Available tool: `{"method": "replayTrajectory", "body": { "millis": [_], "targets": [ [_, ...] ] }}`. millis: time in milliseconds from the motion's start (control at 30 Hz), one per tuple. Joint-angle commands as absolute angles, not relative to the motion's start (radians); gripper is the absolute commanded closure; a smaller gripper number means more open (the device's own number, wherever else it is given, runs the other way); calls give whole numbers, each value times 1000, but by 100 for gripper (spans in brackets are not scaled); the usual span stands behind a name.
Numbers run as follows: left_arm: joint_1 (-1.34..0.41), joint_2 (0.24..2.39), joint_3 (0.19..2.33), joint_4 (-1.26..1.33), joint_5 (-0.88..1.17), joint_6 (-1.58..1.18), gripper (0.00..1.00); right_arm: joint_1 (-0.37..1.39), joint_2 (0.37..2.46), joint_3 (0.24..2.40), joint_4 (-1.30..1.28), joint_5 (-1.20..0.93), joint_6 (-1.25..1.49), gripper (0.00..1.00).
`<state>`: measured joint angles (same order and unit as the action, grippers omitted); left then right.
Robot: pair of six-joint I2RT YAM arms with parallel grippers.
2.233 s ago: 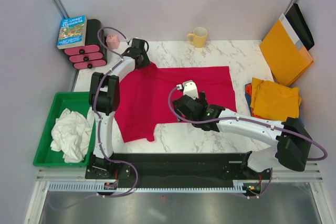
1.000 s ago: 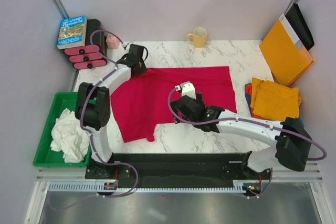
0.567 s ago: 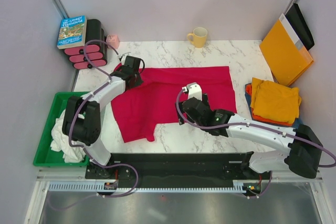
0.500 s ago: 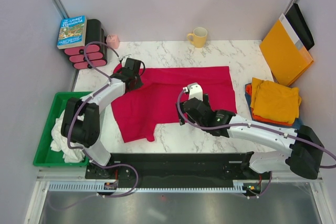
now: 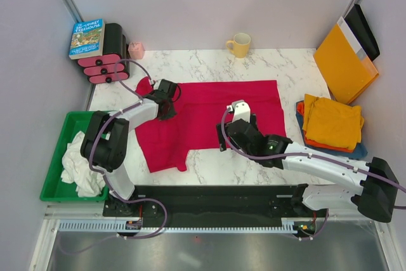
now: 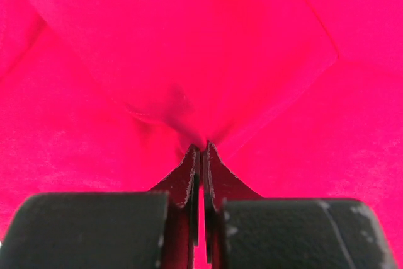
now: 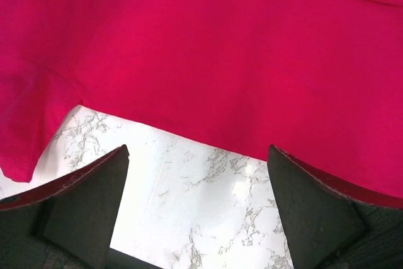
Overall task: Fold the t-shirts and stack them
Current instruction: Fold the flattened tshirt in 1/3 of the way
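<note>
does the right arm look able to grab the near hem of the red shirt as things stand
Probably yes: the right gripper is open just over the near hem of the red shirt, nothing in between. The left gripper, shut on the shirt, is well off to the side.

Bare marble bench (image 5: 209, 61) runs along the top of the frame behind the crimson shirt (image 5: 216, 103). It is open except for the yellow mug (image 5: 239, 45) at top centre and a small pink object (image 5: 136, 50) at upper left, beside the black-and-pink rack (image 5: 101, 68) with a book (image 5: 87, 37) on it. Another free strip lies below the shirt's lower edge, under the wide-spread right gripper (image 7: 196, 212). The right edge is crowded by a stack of folded shirts (image 5: 331, 120) and the leaning orange envelope (image 5: 344, 61) behind it. The green tray (image 5: 54, 157) holding white cloth (image 5: 85, 160) blocks the left edge. The left arm (image 5: 136, 113) lies low across the shirt's upper-left corner, with the left gripper (image 6: 201, 149) pinched on a fold.
</note>
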<state>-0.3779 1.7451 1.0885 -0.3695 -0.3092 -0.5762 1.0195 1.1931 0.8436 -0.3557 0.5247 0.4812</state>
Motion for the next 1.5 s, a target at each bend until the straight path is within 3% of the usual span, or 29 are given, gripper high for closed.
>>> {"method": "replayTrajectory", "body": {
  "millis": [0,433,833,1133,1467],
  "targets": [
    [-396,1723,1155,-374,-337,-598,98,1025,1155,838,-362,557,503,2],
    [-400,1753,1474,-531,-420,-471,98,1026,1187,844,-330,566,486,2],
    [-402,1796,1236,-494,-396,-548,98,1025,1222,836,-304,569,472,2],
    [-405,1802,1279,-466,-365,-526,98,1025,1253,854,-296,568,449,2],
    [-420,2008,1325,-550,-345,-505,98,1025,1259,854,-290,569,431,2]
  ]
}}
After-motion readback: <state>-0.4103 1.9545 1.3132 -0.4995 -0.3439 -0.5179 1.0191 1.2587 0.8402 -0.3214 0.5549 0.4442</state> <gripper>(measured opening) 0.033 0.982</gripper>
